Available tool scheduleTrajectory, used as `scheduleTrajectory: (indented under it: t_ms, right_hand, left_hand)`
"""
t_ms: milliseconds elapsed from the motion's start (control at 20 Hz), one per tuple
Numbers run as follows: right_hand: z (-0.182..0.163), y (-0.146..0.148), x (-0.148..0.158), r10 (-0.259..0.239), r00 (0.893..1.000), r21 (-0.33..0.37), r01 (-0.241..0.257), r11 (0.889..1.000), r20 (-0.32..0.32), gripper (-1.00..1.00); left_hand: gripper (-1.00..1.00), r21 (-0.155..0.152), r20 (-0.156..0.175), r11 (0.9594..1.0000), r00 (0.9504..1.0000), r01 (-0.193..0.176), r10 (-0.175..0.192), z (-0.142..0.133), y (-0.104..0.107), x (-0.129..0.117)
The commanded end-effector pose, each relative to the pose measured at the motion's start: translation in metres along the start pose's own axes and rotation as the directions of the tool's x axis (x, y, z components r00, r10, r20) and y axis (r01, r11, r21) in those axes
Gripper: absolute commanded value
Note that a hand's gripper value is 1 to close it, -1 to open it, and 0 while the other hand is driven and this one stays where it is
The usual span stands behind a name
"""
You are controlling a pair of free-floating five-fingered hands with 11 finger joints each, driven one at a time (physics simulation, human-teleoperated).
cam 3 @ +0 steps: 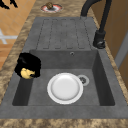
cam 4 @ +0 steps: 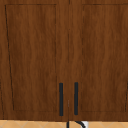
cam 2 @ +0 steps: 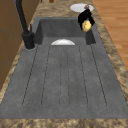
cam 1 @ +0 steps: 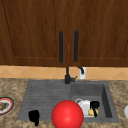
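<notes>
Right hand holds a yellow object over the sink basin

Right hand [cam 1: 94, 105] has its fingers curled round a small yellow object [cam 1: 91, 112], which peeks out below the palm. In the right side view the same hand [cam 3: 28, 65] hangs at the basin's near-side wall, the yellow object [cam 3: 26, 73] at its lower edge and above the basin floor. The white plate [cam 3: 65, 88] lies flat on that floor, just beside the hand and lower, toward the faucet [cam 3: 99, 37] side. The sink [cam 1: 107, 95] is the reference: the hand sits over its deep basin, while the left hand [cam 1: 34, 116] hovers well apart in front of the counter, fingers hanging down loosely, holding nothing. A red ball [cam 1: 67, 115] fills the front edge between them.
</notes>
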Motion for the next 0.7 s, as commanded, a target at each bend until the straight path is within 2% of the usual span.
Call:
scheduleTrajectory:
  t_ms: [0,150,400,650]
  right_hand:
    - [-0.030,-0.012,0.009,0.021,1.000,-0.025,-0.021,0.999,-0.015,1.00]
    - [-0.052,-0.016,0.013,0.012,1.000,0.004,-0.012,1.000,-0.009,1.00]
    - [-0.094,-0.025,0.014,-0.002,1.000,0.010,0.002,1.000,0.001,1.00]
    - [-0.145,-0.015,0.023,0.029,0.999,-0.012,-0.029,0.999,0.013,1.00]
  left_hand:
    - [0.00,0.000,0.000,1.0000,1.0000,0.000,0.000,0.000,0.000,0.000]
    - [0.00,0.000,0.000,1.0000,1.0000,0.000,0.000,0.000,0.000,0.000]
    - [0.00,0.000,0.000,1.0000,1.0000,0.000,0.000,0.000,0.000,0.000]
    - [0.00,0.000,0.000,1.0000,1.0000,0.000,0.000,0.000,0.000,0.000]
